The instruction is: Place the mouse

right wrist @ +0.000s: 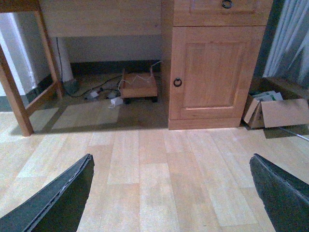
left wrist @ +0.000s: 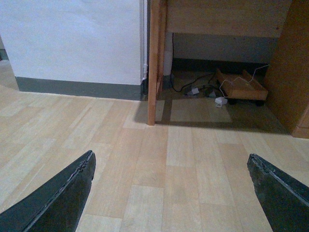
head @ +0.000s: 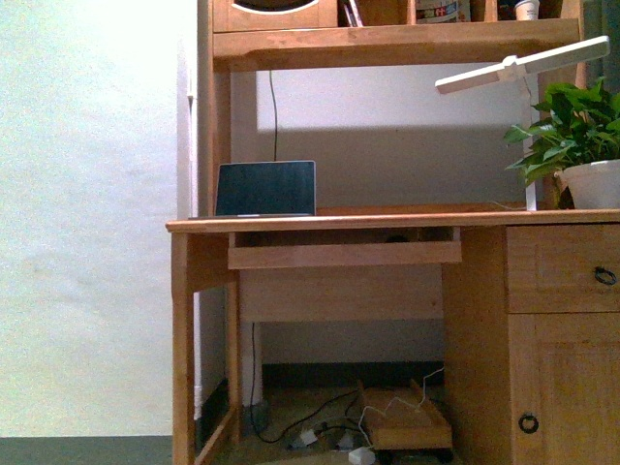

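Mouse not clearly in view. A small dark blur sits in the shadowed gap above the pull-out tray (head: 344, 254) under the desk (head: 387, 221) top, right of centre. It may be the mouse, but it is too dim to tell.

Front view: a wooden desk against a pale wall. A small open laptop (head: 265, 188) stands at the far left of the desk top. A potted plant (head: 572, 126) stands at the right end, under a white lamp (head: 523, 66).

Both wrist views look low across a wooden floor (left wrist: 145, 145) toward the foot of the desk. The left gripper (left wrist: 170, 157) has its fingers spread wide with nothing between them. The right gripper (right wrist: 171, 157) is also spread wide and empty, facing the cupboard door (right wrist: 217, 67).

Judgement: neither gripper carries the mouse, so the step in hand is finding and reaching it. Both arms likely need to rise to desk height. To do this well, confirm the dark shape first, approach slowly with the jaws wide, and close across its narrow sides. Set it flat on the open desk top right of the laptop, well back from the near edge.
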Robot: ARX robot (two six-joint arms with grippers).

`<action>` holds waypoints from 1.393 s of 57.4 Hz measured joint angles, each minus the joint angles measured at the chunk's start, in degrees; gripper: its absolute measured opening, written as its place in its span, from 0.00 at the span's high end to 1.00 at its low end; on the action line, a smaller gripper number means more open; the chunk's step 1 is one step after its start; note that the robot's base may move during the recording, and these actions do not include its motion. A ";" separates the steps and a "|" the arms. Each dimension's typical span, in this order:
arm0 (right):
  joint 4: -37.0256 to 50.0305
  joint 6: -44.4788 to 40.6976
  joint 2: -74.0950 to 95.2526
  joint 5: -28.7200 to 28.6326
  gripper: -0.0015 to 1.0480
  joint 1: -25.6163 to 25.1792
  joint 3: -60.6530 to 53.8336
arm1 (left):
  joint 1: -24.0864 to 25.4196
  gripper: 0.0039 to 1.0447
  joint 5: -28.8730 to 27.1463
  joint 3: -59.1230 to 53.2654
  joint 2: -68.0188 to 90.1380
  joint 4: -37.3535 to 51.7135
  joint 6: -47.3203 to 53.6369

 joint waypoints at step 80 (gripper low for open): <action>0.00 0.00 0.00 0.02 0.07 0.00 0.00 | 0.00 0.07 0.00 0.00 0.00 0.00 0.00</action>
